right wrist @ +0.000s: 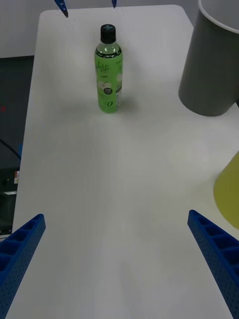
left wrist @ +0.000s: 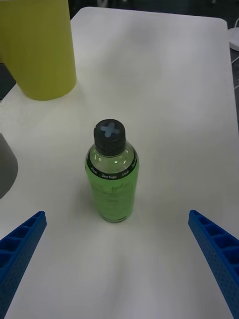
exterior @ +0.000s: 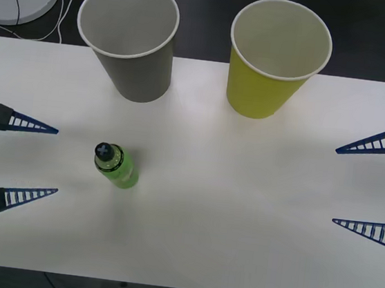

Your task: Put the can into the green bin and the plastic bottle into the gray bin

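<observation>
Upright on the white table [exterior: 240,212], long axis vertical and cap up, the plastic bottle [exterior: 116,166] stood just before the spread-fingered left gripper [exterior: 22,159]. Judging by this, grasping it for the gray bin [exterior: 132,36] came next. The right gripper [exterior: 372,187] waited spread wide near the green bin [exterior: 275,59].

The plastic bottle [exterior: 115,166] looks glossy and translucent, with a matt black cap (ribbed at its edge). The gray bin [exterior: 131,38] and green bin [exterior: 274,60] are matt paper. The table [exterior: 240,212] is smooth, faintly sheened white.
</observation>
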Controlling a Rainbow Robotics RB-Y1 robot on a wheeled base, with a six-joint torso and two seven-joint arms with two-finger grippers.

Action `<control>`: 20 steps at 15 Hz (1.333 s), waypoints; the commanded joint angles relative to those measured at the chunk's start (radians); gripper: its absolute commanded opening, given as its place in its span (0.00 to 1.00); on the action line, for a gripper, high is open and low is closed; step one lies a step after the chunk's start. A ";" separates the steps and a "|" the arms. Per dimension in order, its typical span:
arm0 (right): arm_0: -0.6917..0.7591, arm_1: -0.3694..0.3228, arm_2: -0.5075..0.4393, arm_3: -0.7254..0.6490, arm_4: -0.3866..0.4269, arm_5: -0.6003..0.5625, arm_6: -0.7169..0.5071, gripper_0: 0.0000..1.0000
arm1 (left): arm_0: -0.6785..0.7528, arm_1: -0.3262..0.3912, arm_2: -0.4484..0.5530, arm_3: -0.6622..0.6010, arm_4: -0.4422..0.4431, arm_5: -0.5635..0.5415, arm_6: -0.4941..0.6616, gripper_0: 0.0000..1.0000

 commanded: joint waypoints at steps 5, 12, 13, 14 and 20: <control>0.000 0.000 0.000 0.000 0.000 0.000 0.000 1.00 | 0.000 0.000 -0.119 0.052 0.049 0.102 -0.110 1.00; 0.000 0.000 0.000 0.000 0.000 0.000 0.000 1.00 | -0.019 -0.082 -0.126 0.052 -0.021 0.133 -0.100 1.00; 0.000 0.000 0.000 0.000 0.000 0.000 0.000 1.00 | -0.023 -0.092 -0.126 0.052 -0.034 0.136 -0.094 1.00; 0.000 0.000 0.000 0.000 0.000 0.000 0.000 1.00 | -0.032 -0.095 -0.130 0.053 -0.041 0.140 -0.083 1.00; 0.000 0.000 0.000 0.000 0.000 0.000 0.000 1.00 | -0.085 -0.097 -0.239 0.052 0.017 0.222 -0.065 1.00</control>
